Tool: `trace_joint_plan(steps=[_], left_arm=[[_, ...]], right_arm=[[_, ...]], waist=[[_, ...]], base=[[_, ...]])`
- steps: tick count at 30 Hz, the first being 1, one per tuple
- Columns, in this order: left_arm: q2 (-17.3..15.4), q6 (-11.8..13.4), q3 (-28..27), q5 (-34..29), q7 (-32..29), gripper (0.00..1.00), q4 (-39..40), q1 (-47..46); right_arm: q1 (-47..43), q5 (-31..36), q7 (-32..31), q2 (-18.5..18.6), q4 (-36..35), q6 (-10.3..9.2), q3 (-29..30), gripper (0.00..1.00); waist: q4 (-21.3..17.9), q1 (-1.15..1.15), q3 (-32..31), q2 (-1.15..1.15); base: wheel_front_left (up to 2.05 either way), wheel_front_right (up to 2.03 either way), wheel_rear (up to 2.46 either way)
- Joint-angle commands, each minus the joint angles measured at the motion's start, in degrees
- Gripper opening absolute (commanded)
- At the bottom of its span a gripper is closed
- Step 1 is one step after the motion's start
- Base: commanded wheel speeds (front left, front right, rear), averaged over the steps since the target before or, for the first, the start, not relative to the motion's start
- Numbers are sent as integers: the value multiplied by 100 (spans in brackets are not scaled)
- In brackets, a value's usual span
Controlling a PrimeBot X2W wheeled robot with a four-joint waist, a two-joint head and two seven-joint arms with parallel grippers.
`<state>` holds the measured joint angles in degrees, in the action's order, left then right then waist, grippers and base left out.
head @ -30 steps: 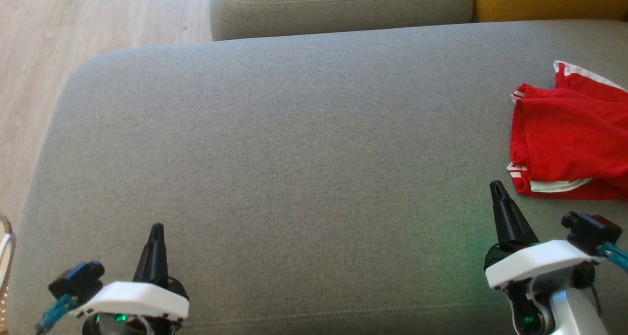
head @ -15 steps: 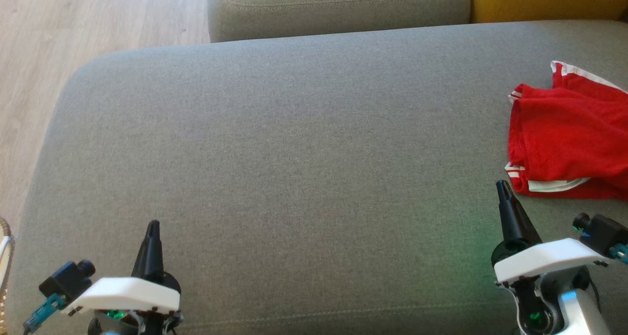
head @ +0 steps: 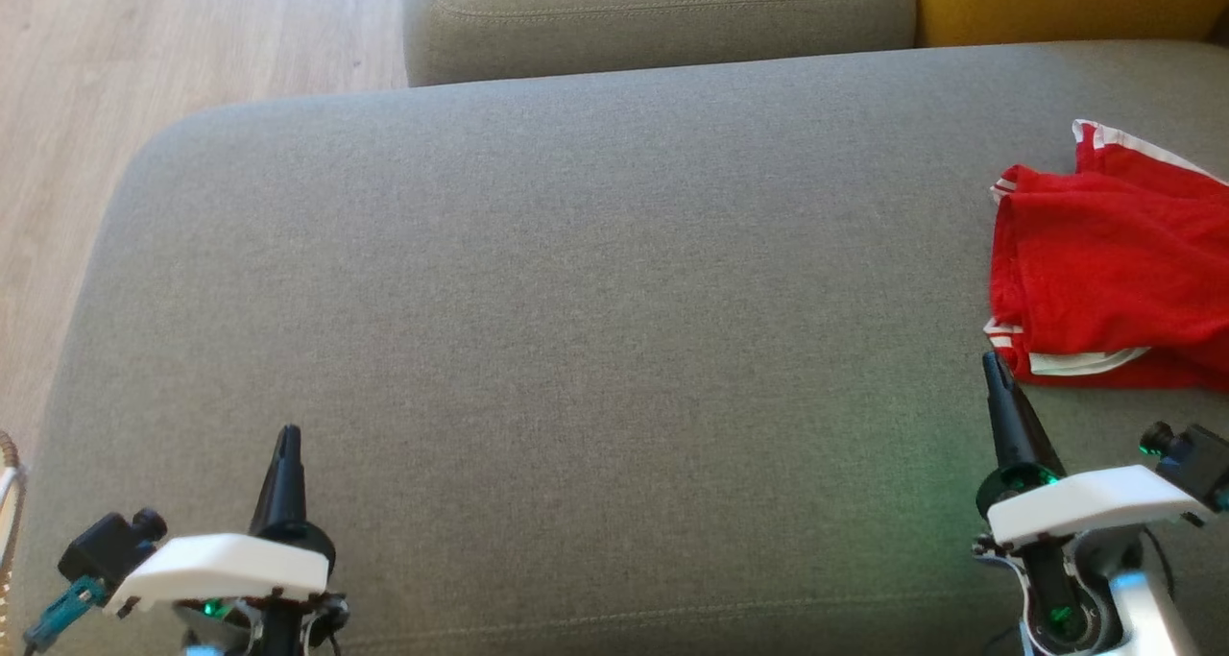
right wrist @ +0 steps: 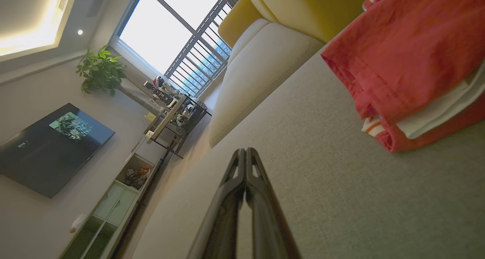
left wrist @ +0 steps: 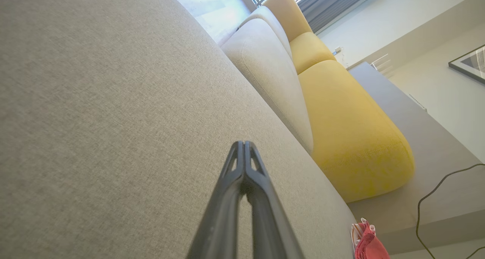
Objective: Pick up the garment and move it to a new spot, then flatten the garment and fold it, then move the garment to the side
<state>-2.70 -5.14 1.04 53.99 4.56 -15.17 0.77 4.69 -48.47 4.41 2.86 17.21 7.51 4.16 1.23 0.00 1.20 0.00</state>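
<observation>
A red garment [head: 1104, 272] with white trim lies bunched at the right edge of the grey sofa seat [head: 576, 281]. My right gripper [head: 991, 360] is shut and empty, its tip just short of the garment's near left corner. The right wrist view has the garment [right wrist: 409, 58] up and to the right of the shut fingertips [right wrist: 245, 153]. My left gripper [head: 288, 435] is shut and empty over bare cushion at the lower left. In the left wrist view the garment [left wrist: 369, 244] is a small red patch far off at the lower right, beyond the shut left gripper [left wrist: 244, 144].
A grey back cushion [head: 653, 12] and a yellow cushion [head: 1066, 3] border the seat's far side. Wooden floor [head: 144, 51] lies to the left. A wicker basket edge [head: 8, 502] pokes in at the lower left. A TV and shelving [right wrist: 53, 149] stand across the room.
My left gripper has shifted a little to the left in the head view, the right one drifting right, nearer the garment's corner. The garment has not moved on the seat.
</observation>
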Motion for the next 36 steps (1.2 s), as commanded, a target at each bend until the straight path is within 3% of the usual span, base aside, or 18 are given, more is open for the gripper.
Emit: trace_joint_plan(steps=[1,36], left_arm=[[-27,-62,-144,144,-30,0,158,-314],[-30,-158,-477,2200,-624,0,132,-526]], right_arm=[[193,-180,-44,5,-221,-1,-16,0],[168,-2518,-628,3,-275,-2,125,0]], waist=[[-2,0,-2,0],[-70,0,-58,0]], base=[[0,0,0],[0,0,0]])
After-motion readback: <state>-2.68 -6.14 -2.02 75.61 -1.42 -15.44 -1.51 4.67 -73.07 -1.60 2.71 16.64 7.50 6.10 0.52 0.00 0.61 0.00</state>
